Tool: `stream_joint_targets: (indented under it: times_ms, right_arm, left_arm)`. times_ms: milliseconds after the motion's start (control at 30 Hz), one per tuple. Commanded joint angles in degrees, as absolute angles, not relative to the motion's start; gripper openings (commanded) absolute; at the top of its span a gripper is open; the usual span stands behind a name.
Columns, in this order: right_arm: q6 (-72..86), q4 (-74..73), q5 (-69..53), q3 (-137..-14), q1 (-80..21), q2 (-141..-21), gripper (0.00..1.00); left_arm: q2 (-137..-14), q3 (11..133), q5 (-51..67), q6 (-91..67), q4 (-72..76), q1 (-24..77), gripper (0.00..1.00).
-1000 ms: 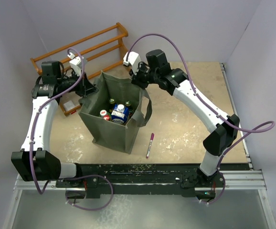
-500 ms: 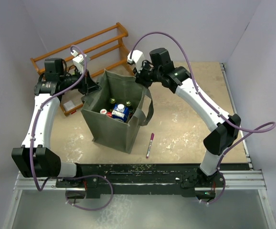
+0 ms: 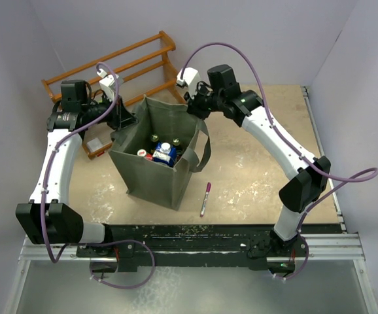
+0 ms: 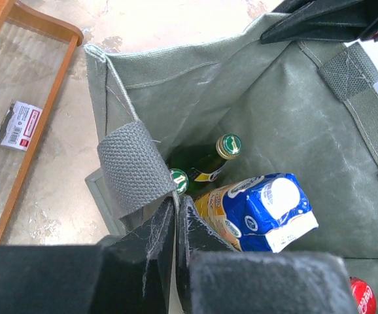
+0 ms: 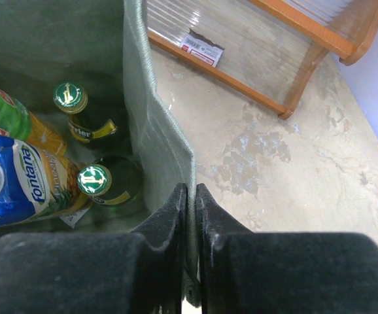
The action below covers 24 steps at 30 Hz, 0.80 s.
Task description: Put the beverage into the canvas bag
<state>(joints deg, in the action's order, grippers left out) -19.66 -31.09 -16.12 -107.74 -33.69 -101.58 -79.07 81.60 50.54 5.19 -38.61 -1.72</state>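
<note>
The left claw [image 4: 176, 226] is closed tight on the rim of the boxy dark grey-green canvas bag [image 4: 195, 85], just beside a woven loop handle [image 4: 133, 167]. The right claw [image 5: 190, 199] pinches another part of the rim. Inside the bag is a blue-and-white beverage carton [image 4: 267, 209], beside green glass bottles [image 4: 225, 149]. The bag stands upright on the beige tabletop [image 3: 254, 170], with a purple pen [image 3: 205, 198] near it.
</note>
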Motion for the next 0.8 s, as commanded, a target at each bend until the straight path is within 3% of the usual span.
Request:
stream_joint_targets:
  times_ms: [0,233,633,767]
  right_arm:
    - [-20.17,-27.13,-14.99,-110.93,-31.56,-96.38,0.15]
    - [-19.06,-27.0,-15.64,-110.68,-31.63,-95.26,0.49]
    - [-16.08,-26.6,-15.81,-113.34,-31.55,-92.39,0.78]
    - [-15.45,-25.21,-15.02,-114.11,-31.54,-90.65,0.82]
  left_arm:
    - [-77.03,80.55,50.13,5.78,-36.32,-1.32,0.12]
    - [-76.49,81.55,49.14,6.24,-36.28,-1.61,0.26]
    - [-76.23,85.7,47.56,7.79,-37.28,-3.49,0.43]
    - [-75.74,87.01,46.77,8.05,-37.49,-4.08,0.49]
